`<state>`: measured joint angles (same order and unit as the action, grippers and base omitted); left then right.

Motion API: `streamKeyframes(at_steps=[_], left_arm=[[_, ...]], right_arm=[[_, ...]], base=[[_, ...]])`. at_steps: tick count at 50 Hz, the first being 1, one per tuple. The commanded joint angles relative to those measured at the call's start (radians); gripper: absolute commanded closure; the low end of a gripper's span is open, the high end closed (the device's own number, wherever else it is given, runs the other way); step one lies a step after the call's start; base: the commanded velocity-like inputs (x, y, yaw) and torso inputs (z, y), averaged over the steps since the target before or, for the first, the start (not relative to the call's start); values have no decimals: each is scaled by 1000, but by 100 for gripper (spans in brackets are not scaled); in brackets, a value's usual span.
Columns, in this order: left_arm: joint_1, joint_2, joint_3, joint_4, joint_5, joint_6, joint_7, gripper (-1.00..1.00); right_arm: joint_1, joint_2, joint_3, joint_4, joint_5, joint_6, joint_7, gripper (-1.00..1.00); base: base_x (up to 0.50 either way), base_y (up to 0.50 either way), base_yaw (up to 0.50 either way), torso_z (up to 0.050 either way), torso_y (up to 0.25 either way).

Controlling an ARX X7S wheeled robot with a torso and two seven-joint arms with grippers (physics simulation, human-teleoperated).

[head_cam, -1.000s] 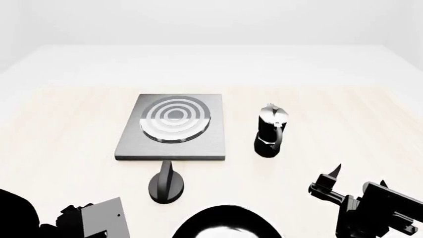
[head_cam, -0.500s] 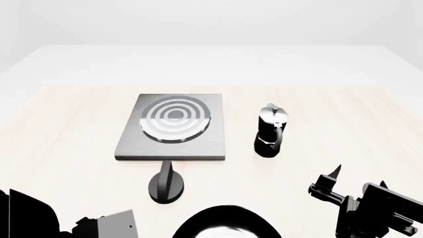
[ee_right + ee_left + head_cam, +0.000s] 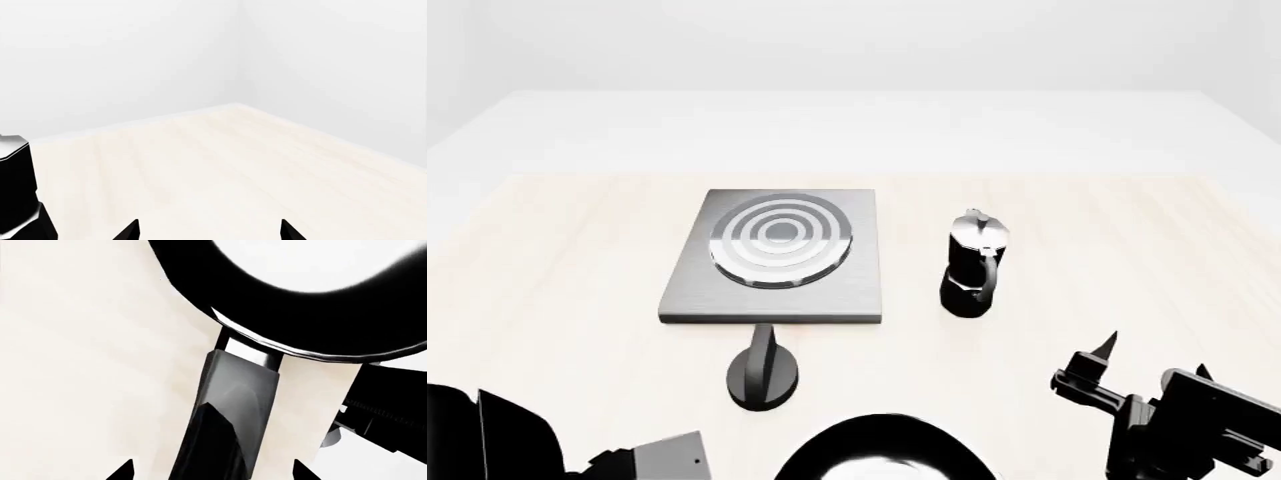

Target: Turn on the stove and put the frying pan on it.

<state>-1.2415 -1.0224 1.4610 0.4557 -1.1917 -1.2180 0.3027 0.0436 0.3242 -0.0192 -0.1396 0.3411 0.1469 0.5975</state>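
I take the stove [image 3: 777, 258] as my landmark; it lies flat on the pale table [image 3: 587, 260]. Its black knob [image 3: 763, 368] stands just in front of it, apart from the plate. The moka pot [image 3: 974, 262] stands upright near the stove's right side. The frying pan [image 3: 885, 450] sits in front of the knob, at the near edge of my head view. My left gripper [image 3: 210, 471] has its fingers apart on both sides of the pan handle [image 3: 230, 410], not clamped. My right gripper [image 3: 208, 229] is in front of the moka pot, fingers apart and holding nothing.
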Motion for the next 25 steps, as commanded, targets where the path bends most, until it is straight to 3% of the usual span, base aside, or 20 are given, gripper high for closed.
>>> streamKeyframes(at_steps=[1,10,11,25], left_arm=[[38,32,39,-74,59,36,43,-100],[49,53,48,-111,68,42,49,-100],[47,42,70,-68,110,48,50,100],[49,34,60,-63,87,43,24,100]], right_arm=[[-1,1,-2,-3,2,-2,3,-100],[1,1,-6,3,1,-7,3,-100],[1,1,-5,4,0,-8,4,-100],[-2,4,-7,-5,0,-11,9,-100]], base=[[0,0,0,0,0],[0,0,0,0,0],[0,0,0,0,0],[0,0,0,0,0]])
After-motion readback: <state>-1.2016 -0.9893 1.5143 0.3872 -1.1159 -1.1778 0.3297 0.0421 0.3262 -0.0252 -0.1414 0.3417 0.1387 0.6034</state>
